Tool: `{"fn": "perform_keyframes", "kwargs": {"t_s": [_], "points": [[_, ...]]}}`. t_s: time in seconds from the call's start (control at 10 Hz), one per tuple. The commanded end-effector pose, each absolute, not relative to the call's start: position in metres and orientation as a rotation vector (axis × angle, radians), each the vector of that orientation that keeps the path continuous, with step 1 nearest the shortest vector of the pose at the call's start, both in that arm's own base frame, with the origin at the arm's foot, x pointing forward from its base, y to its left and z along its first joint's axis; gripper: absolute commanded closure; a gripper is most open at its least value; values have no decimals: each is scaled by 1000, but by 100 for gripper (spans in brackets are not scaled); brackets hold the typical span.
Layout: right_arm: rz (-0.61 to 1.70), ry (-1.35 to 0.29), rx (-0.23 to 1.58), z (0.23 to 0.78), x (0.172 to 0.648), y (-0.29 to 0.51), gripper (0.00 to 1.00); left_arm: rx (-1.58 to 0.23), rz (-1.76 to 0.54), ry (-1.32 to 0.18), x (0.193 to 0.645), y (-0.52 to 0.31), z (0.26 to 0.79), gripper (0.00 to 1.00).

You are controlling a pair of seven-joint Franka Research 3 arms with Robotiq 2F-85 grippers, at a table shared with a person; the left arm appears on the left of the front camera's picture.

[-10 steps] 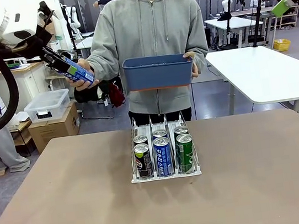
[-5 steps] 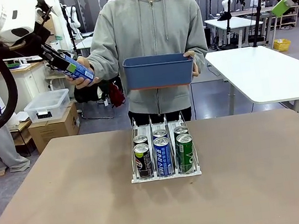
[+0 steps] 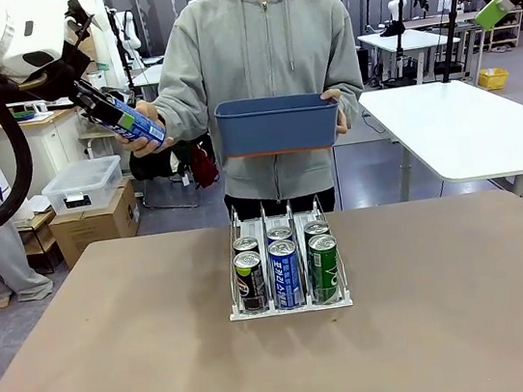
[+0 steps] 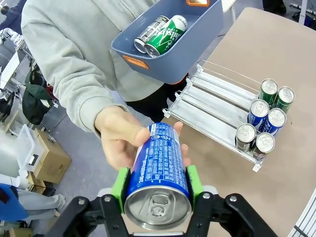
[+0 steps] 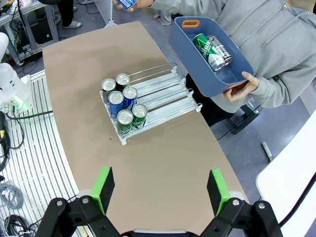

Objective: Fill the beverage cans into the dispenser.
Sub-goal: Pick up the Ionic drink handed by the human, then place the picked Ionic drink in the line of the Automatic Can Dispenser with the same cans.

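Gripping blue can [image 4: 159, 163] in left gripper [image 4: 157, 190], alongside person's hand [image 4: 118, 138]. Holding right gripper [image 5: 160, 190] wide open above table [image 5: 168, 148]. Counting six cans [image 3: 284, 269] in dispenser [image 3: 291, 309].

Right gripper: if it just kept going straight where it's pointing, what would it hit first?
Probably the dispenser: the open right gripper points slantwise toward it, across the bare table. Depth is hard to judge.
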State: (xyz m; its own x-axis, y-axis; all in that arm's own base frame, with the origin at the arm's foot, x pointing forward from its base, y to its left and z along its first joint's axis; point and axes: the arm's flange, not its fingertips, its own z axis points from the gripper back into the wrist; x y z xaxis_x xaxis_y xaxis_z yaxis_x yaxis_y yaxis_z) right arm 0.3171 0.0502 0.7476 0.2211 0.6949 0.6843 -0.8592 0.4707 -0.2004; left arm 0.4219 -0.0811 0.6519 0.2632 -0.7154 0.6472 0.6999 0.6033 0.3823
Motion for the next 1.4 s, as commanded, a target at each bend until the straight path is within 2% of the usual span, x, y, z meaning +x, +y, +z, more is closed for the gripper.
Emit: {"fn": "perform_keyframes", "kwargs": {"t_s": [0.0,1.3], "points": [[1095,-801,239,747,318,51,0,24,-963,-888,423,-78,654,57],[1095,-801,239,747,318,51,0,24,-963,-888,423,-78,654,57]]}}
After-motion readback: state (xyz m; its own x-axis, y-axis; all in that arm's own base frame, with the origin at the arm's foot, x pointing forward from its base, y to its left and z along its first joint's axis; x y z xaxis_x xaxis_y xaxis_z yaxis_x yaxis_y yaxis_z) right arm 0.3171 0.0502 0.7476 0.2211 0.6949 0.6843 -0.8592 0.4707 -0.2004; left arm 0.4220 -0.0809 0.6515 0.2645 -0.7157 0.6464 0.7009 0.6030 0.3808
